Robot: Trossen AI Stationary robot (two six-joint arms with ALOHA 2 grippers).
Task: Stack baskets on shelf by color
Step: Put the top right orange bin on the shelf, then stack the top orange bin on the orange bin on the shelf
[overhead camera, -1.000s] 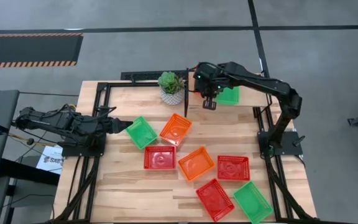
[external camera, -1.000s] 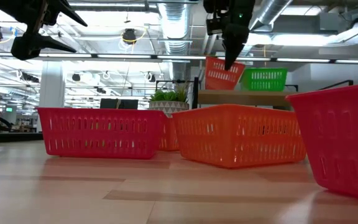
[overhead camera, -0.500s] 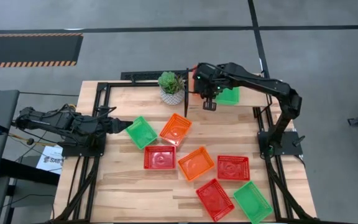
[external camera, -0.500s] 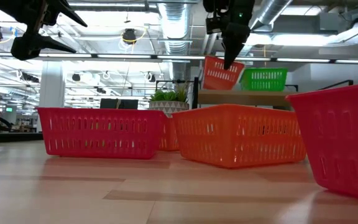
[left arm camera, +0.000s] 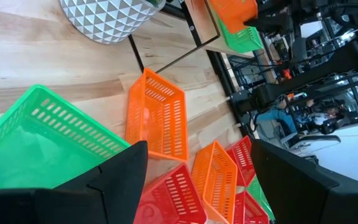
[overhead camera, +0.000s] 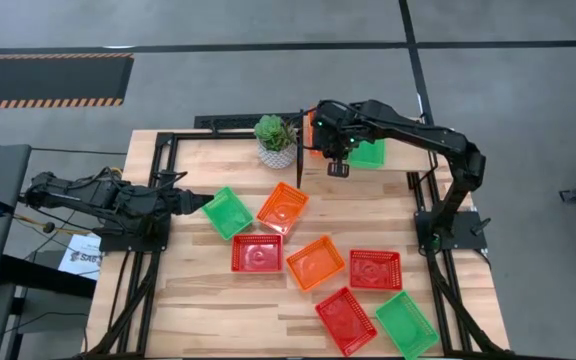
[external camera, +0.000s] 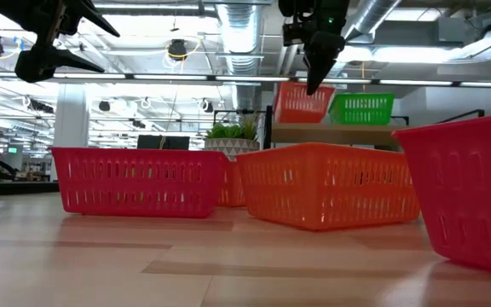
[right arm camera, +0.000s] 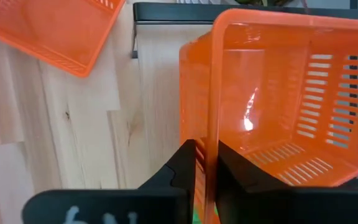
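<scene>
My right gripper (overhead camera: 336,166) is just opening around the rim of an orange basket (external camera: 301,102) over the left end of the shelf (external camera: 339,133), beside a green basket (overhead camera: 369,153) that stands on the shelf board. Several more baskets lie on the tabletop: green (overhead camera: 227,212), orange (overhead camera: 283,207), red (overhead camera: 257,253), orange (overhead camera: 315,262), red (overhead camera: 375,269), red (overhead camera: 345,320) and green (overhead camera: 405,324). My left gripper (left arm camera: 197,180) is open and hovers at the table's left side, just left of the green basket (left arm camera: 36,140). My right gripper straddles one side wall of the orange basket at its rim (right arm camera: 212,146), one finger (right arm camera: 188,163) outside and one finger (right arm camera: 230,165) inside. The fingers come from above, pointing down. The basket is nearly level, just above the shelf board; whether its bottom touches, I cannot tell.
A potted plant in a white pot (overhead camera: 275,141) stands just left of the shelf. The black shelf frame (overhead camera: 299,150) rises beside it. Baskets crowd the table's middle and near right part; bare wood shows at the near left (overhead camera: 198,310).
The orange basket in my right gripper has shifted slightly toward the table's left and tipped from a clear tilt to nearly level over the shelf. My right gripper has begun to open around it.
</scene>
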